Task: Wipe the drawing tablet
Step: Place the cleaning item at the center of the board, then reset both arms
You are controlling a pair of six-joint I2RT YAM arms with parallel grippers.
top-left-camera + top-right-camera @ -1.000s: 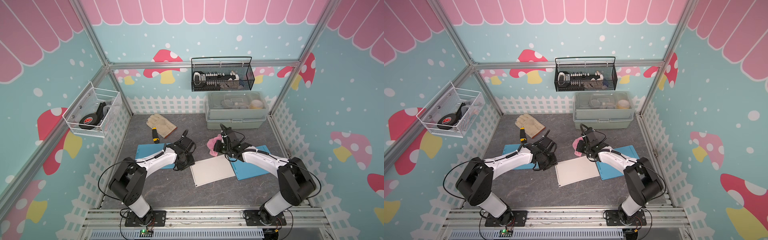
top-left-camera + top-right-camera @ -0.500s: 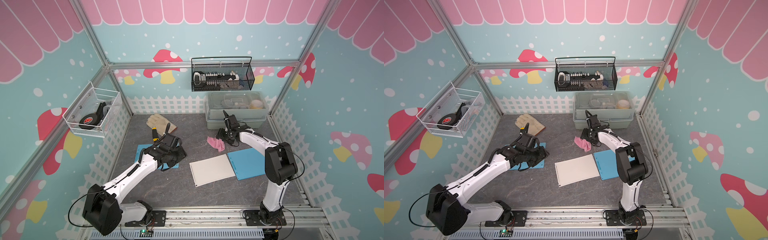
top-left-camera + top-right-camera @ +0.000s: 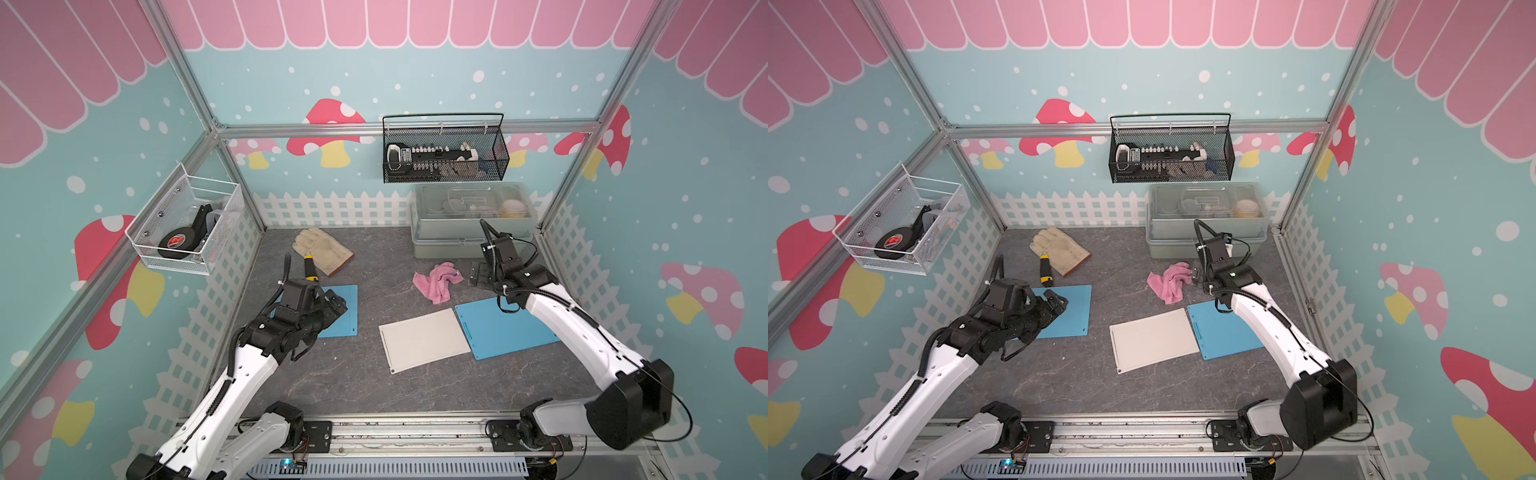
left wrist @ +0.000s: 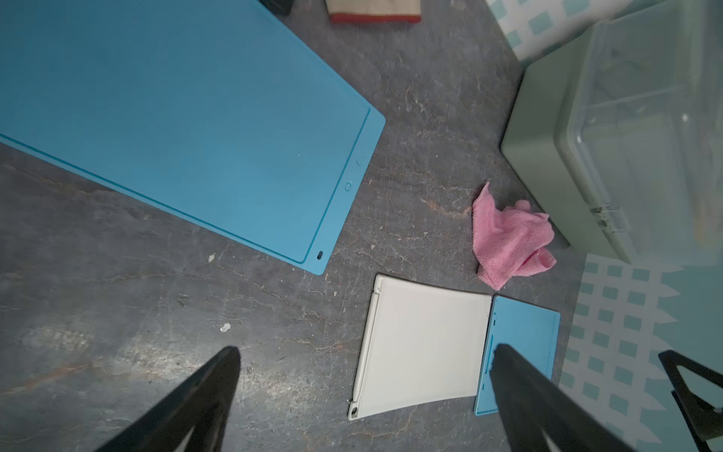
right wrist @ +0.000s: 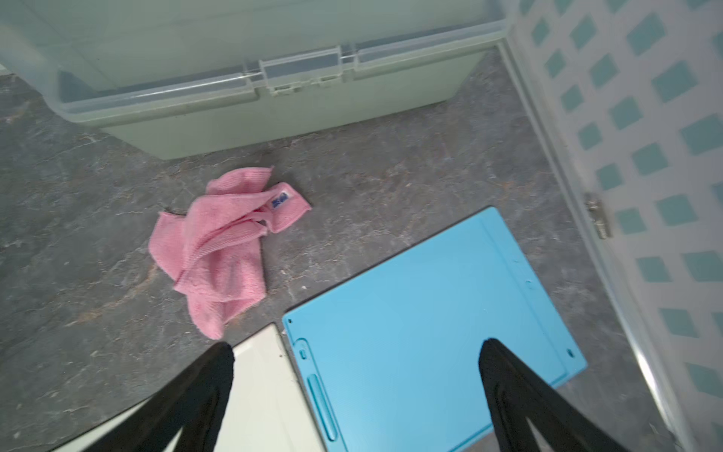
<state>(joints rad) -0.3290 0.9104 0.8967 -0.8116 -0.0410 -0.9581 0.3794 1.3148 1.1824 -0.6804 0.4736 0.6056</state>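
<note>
Left fingers (image 4: 207, 391): spread wide, nothing between them, raised off the grey tabletop (image 3: 332, 374). Right fingers (image 5: 203, 383): likewise parted wide and empty.

Just beside the right fingers, on the side toward the left pair: a crumpled pink cloth (image 3: 436, 282), loose on the tabletop, gripped by neither pair.

Between the two pairs of fingers, nearer the right pair and closer to the arm bases: the white drawing tablet (image 3: 424, 338), flat on the tabletop, untouched.

Edge to edge with it, closer to the arm bases than the right fingers and partly under that arm: a blue tablet (image 3: 490, 332). Impossible to tell whether the two edges touch.

Beneath the left fingers in both top views: the other blue tablet (image 3: 351, 299), also flat. In the left wrist view, well ahead of the finger ends and apart from them.

Beyond the right fingers, against the back fence: a pale green storage box (image 3: 449, 247) with a clear lid.

Beyond the left fingers: a tan work glove (image 3: 322, 249), with a yellow-and-black tool (image 3: 1045, 270) just beside it.
</note>
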